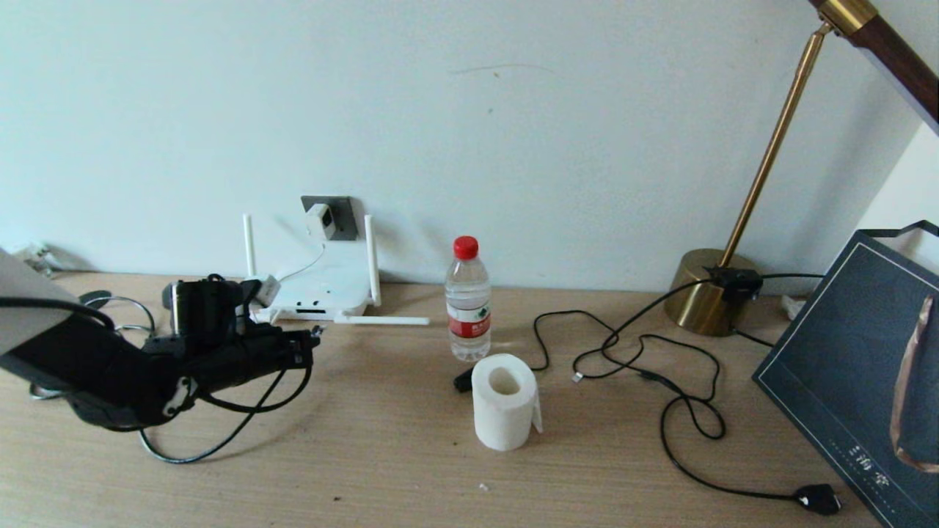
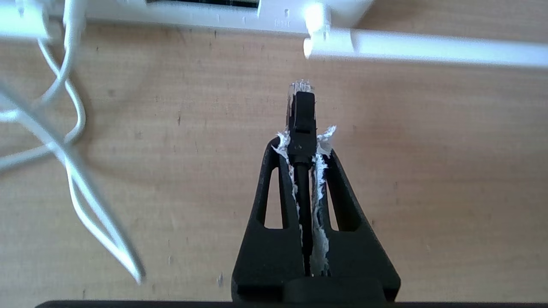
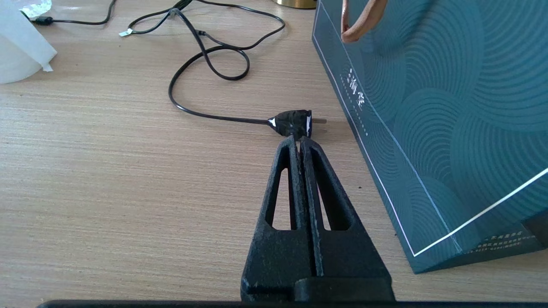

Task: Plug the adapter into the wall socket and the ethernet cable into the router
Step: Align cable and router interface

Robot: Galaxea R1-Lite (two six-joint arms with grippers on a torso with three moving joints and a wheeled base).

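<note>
Ethernet cable: clamped in the left hand, clear plug tip poking past the fingertips.
Router: just ahead of that hand, untouched.
Adapter: seated in the wall socket.
Right hand: fingers together, empty, above the surface.

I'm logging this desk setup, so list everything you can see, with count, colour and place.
flat white router with stick antennas: one, white, by the wall.
white cube adapter: one, in the dark grey wall socket.
black ethernet cable with clear plug: one, held short of the router.
clear water bottle: one, red cap, mid-desk.
toilet paper roll: one, white, before the bottle.
brass desk lamp: one, right, black cord.
teal gift bag: one, far right.
left hand: shut on the cable.
right hand: shut, empty.
</note>
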